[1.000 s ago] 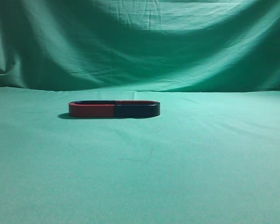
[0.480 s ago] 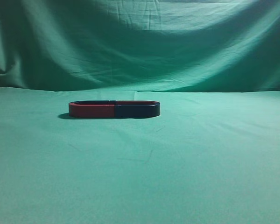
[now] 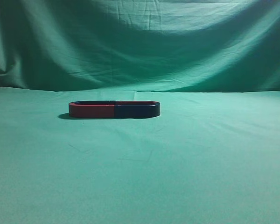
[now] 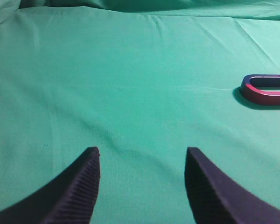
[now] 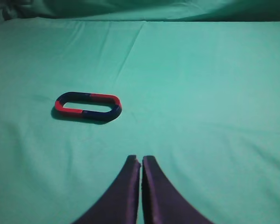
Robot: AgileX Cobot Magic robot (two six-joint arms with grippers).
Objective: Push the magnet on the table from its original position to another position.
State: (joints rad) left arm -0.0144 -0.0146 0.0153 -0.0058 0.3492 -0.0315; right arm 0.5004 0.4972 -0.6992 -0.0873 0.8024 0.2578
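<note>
The magnet point(image 3: 136, 110) lies flat on the table point(image 3: 186, 163), left of centre, dark navy side toward the exterior camera, its red arm behind. Its open end meets a same-sized red-sided magnet point(image 3: 91, 110), and the two form one oval. The right wrist view shows the magnet point(image 5: 113, 108) ahead and to the left of my right gripper point(image 5: 141, 158), which is shut and empty over the cloth. My left gripper point(image 4: 142, 150) is open and empty; its view shows only the red-sided magnet point(image 4: 266, 91) at the right edge. Neither gripper shows in the exterior view.
A draped green cloth backdrop point(image 3: 140, 42) hangs behind the table. The table's green cloth has slight wrinkles around the magnets.
</note>
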